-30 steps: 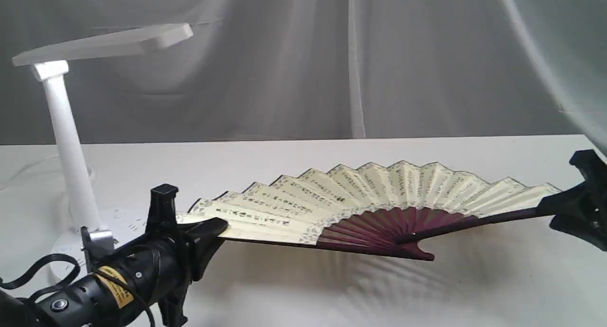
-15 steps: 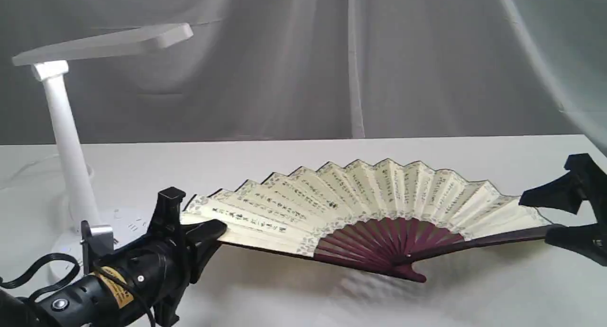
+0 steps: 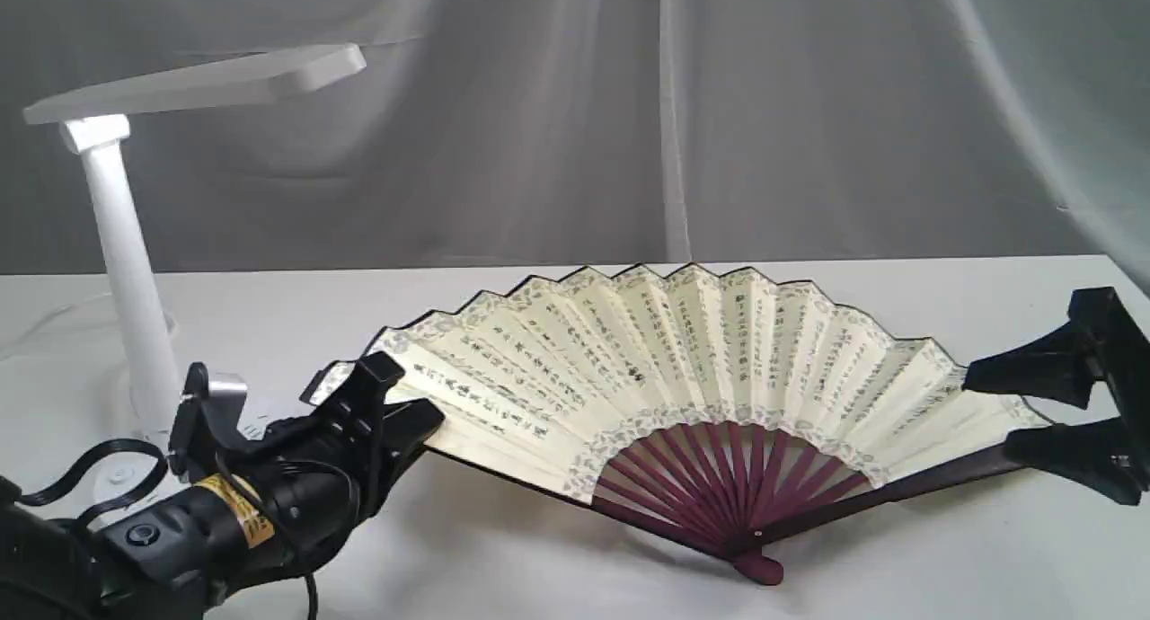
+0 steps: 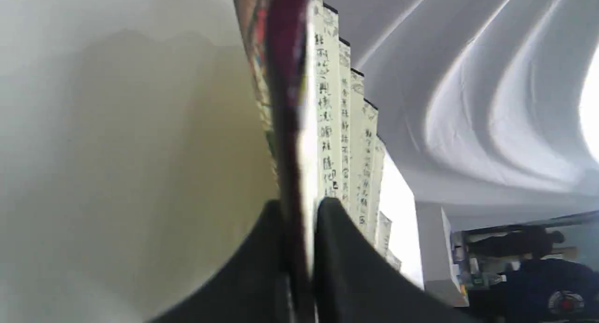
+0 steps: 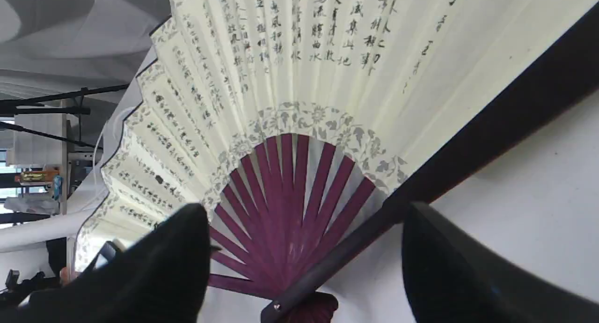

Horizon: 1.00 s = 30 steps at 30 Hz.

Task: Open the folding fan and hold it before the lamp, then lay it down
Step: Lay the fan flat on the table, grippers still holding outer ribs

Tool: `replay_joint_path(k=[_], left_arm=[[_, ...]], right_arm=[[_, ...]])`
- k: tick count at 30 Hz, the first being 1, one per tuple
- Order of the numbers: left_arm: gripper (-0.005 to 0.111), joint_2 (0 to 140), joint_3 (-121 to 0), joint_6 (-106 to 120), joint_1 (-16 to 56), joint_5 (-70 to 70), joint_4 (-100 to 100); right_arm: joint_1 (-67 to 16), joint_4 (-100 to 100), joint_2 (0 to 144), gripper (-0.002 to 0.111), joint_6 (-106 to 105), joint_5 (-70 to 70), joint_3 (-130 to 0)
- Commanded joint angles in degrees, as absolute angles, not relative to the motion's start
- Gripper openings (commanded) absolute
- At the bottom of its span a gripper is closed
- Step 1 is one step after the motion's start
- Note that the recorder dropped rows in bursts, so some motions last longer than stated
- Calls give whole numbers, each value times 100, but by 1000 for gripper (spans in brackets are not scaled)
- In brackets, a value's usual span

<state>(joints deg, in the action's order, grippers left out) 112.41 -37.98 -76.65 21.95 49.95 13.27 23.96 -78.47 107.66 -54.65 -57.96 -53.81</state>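
The folding fan [image 3: 701, 368] is spread wide and tilted up, cream face toward the exterior camera, its pivot [image 3: 759, 566] touching the white table. My left gripper [image 3: 404, 395] is shut on the fan's left outer guard; the left wrist view shows both black fingers [image 4: 332, 220] pinching that guard [image 4: 285, 103]. My right gripper [image 3: 993, 409] stands open at the fan's right end. The dark right guard [image 5: 491, 126] runs between its spread fingers [image 5: 449, 257], close to the lower one. The white lamp [image 3: 207, 81] stands at the far left, its stem [image 3: 126, 261] behind my left arm, its base mostly hidden.
A grey draped cloth [image 3: 557, 117] hangs behind the table's far edge [image 3: 575, 265]. A black cable [image 3: 81, 472] loops from my left arm near the lamp's foot. Bare white tabletop [image 3: 898, 566] lies in front of the fan.
My right gripper opened and let go of the right guard. The left gripper rolled, swinging the fan more upright, and the pivot sank to the table.
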Motion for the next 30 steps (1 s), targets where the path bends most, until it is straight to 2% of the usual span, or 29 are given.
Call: replay_joint_path(k=[1, 8, 13, 19, 26, 30], left_arm=[[0, 11211, -4014, -7282, 2196, 4158, 1697], [0, 11232, -4097, -7139, 2196, 3259, 1669], [4, 11323, -4097, -7139, 2196, 3294, 1703], [20, 11481, -4097, -7139, 2196, 3254, 1703], [45, 11440, -4097, -7129, 2196, 3365, 2031], [53, 11235, -4097, -6971, 2196, 3466, 2031]], right_arm=[[2400, -7760, 10739, 59, -5541, -5913, -5379], [2400, -7647, 10739, 59, -5541, -5913, -5379], [2400, -7647, 10739, 59, -5541, -5913, -5379], [2400, -7648, 10739, 59, -5541, -5968, -5379], [2400, -7648, 10739, 59, -5541, -6080, -5379], [2400, -7648, 10739, 59, -5541, -6157, -5379]])
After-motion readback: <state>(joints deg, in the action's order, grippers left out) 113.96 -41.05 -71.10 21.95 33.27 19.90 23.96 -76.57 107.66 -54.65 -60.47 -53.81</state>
